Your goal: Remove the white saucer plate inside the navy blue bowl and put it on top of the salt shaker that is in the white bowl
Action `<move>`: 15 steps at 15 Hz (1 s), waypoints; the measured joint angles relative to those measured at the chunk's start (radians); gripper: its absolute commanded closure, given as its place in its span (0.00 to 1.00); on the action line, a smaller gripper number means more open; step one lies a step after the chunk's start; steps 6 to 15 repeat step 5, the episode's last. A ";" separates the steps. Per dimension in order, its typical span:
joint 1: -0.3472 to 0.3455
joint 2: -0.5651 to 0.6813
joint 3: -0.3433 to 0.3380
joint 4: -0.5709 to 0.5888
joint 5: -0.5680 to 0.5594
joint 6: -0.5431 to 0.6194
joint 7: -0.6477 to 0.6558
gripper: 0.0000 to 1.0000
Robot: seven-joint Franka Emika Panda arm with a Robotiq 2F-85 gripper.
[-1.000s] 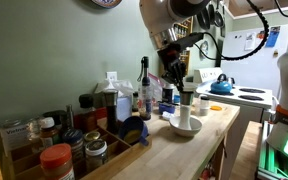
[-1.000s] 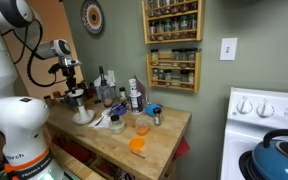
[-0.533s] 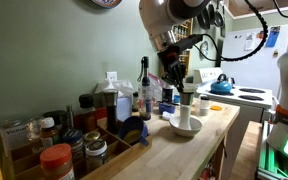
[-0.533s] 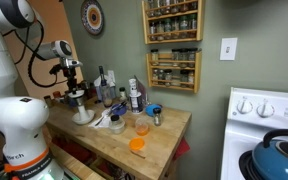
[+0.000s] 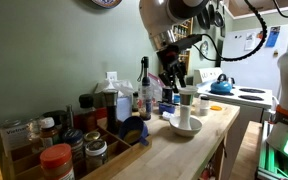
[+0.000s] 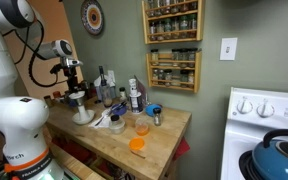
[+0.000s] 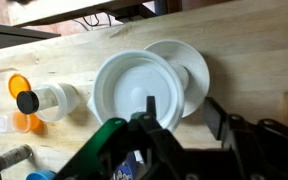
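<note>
The jaws have opened and let go of the white saucer plate, hiding the salt shaker.

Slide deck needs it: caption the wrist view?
Gripper above the saucer, which overlaps the white bowl on a wooden counter.

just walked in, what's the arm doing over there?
The Panda arm's gripper hangs over the white bowl on the wooden counter. The white saucer plate appears to be on top of the salt shaker that stands in that bowl, so the placing looks about done. The jaws have let go of the saucer.
</note>
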 measured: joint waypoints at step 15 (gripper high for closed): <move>0.014 -0.095 0.021 0.002 0.001 0.012 -0.085 0.00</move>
